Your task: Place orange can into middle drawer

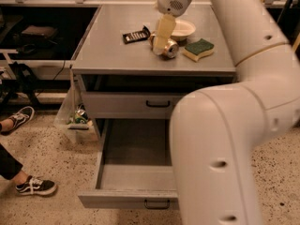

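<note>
The orange can (170, 49) lies on its side on the grey cabinet top (112, 50), its silver end facing me. My gripper (161, 35) hangs down from the top of the view and is well above the cabinet top, in front of the can's left part, covering it. The middle drawer (117, 199) is pulled far out at the bottom, and its inside looks empty. Its dark bar handle (157, 204) is at the front. My arm (225, 139) hides the drawer's right part.
A black flat packet (136, 35), a white bowl (183, 29) and a green-and-yellow sponge (198, 49) lie around the can. The upper drawer front (122, 104) is closed. A plastic bin (77, 118) stands left of the cabinet. A person's shoes (35, 186) are on the floor at left.
</note>
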